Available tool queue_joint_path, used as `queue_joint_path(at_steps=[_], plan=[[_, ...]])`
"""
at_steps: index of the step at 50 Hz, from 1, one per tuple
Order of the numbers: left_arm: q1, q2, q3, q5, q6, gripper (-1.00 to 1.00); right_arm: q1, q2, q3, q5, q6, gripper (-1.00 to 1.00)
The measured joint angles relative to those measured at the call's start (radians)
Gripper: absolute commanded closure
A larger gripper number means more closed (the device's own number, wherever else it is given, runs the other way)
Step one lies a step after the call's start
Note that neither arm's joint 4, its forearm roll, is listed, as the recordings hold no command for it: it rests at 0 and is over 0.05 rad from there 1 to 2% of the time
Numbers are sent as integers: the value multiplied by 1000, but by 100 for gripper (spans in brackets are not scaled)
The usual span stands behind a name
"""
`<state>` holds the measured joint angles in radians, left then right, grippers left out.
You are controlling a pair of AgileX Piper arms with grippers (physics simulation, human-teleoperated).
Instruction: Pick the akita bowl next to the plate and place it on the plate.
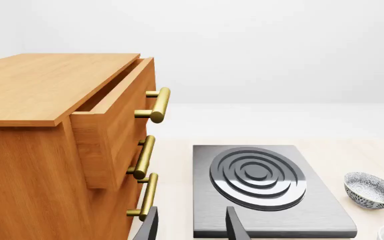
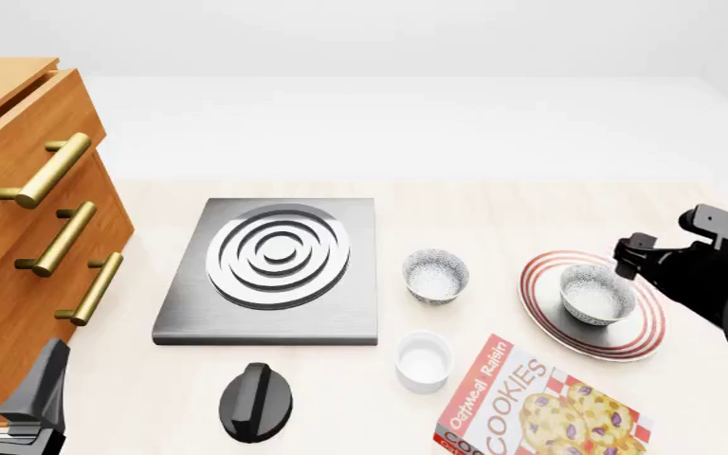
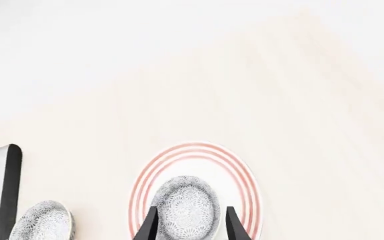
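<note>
We see one akita bowl (image 2: 595,293) already resting on the plate (image 2: 636,339), our right gripper (image 3: 189,225) open above it, holding nothing, so only the retreat seems left.

Akita bowl (image 2: 595,294) sitting on plate (image 2: 595,305), right side of table (image 2: 491,213). Second bowl (image 2: 436,276) lying left of plate, between it and stove slab (image 2: 272,271). Cup (image 2: 424,360) sitting nearer than second bowl, cookie box (image 2: 538,408) just right of it (possibly touching plate edge). Drawer cabinet (image 2: 23,256) standing far left.
</note>
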<state>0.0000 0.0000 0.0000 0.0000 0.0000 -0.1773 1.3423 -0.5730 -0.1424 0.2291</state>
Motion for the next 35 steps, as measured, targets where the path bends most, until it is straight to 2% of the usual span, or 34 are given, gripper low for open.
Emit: queue_joint_path(at_steps=[19,35], plan=[[0,0,0,0,0,-100,35,-163,29,30,64,-100],[0,0,0,0,0,-100,64,-244,81,-33,145,-100]])
